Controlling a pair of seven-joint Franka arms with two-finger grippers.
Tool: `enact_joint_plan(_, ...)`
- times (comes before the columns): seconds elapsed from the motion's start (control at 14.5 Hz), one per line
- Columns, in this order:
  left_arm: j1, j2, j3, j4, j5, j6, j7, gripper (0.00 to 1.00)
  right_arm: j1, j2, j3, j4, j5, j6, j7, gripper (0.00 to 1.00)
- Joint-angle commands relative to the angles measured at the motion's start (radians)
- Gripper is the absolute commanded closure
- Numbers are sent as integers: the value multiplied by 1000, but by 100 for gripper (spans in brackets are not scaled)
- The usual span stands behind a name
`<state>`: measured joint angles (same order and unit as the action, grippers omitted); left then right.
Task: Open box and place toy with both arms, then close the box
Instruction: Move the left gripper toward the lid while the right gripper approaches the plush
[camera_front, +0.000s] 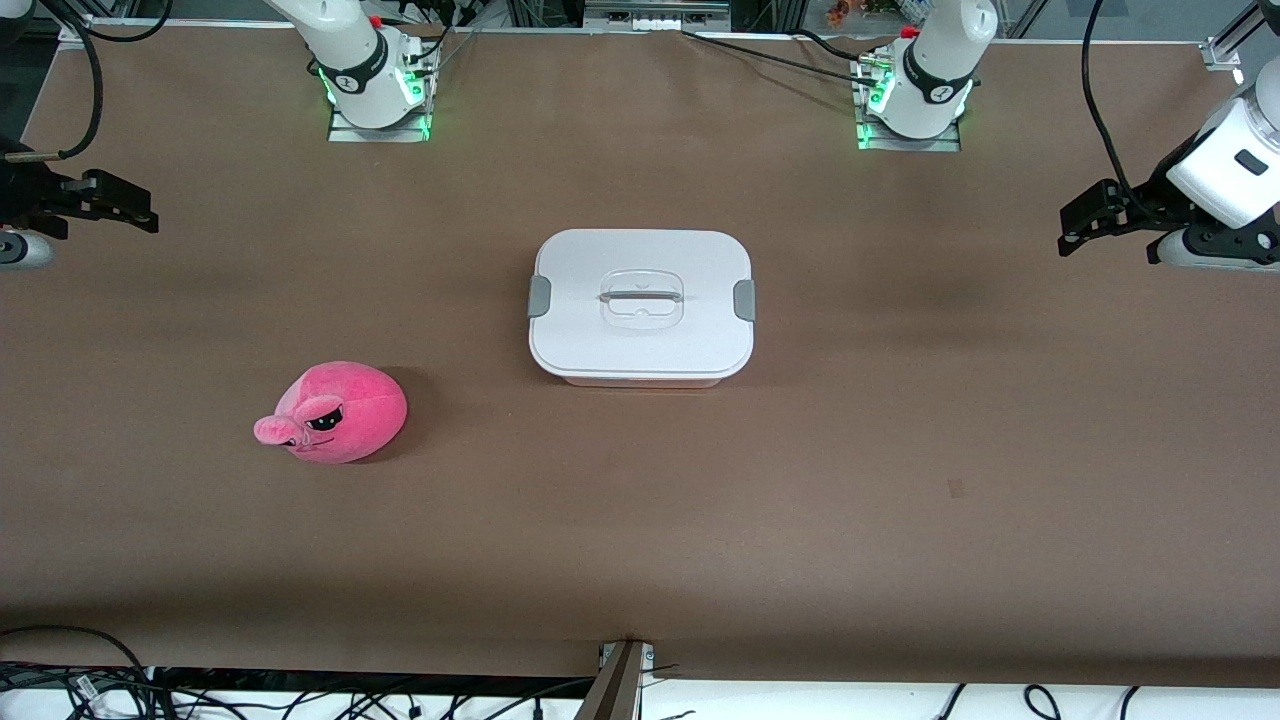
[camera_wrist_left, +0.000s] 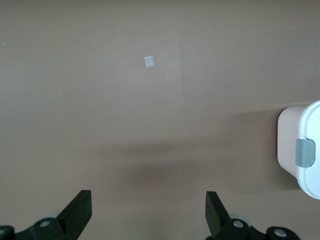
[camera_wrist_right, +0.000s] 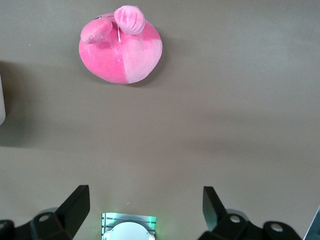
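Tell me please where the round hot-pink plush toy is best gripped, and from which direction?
Probably from straight above, closing on the round hot-pink plush toy's wide soft body, not on its small ear or snout. It lies low on the brown table with bare space around it. The right gripper, open at that end of the table, seems the closer one.

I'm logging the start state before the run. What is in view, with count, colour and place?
box: one, pale pink tub with white lid shut, grey clips, mid-table.
toy: one, hot-pink plush, on the table nearer the front camera than the box, toward the right arm's end.
table: one, brown.
left gripper: one, black, open, over the table's left-arm end; arm waits.
right gripper: one, black, open, over the right-arm end; arm waits.
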<state>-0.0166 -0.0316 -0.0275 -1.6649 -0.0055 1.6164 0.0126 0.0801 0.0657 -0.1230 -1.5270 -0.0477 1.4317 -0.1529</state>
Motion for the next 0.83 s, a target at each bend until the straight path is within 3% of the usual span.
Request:
enact_joint_plan(0.0, 4, 19, -5, 37, 24, -27, 39, 0, -3, 13, 6, 28, -12, -10, 13, 0)
enact_joint_plan(0.76, 6, 27, 1, 39, 22, -27, 47, 0, -3, 14, 8, 28, -11, -8, 13, 0)
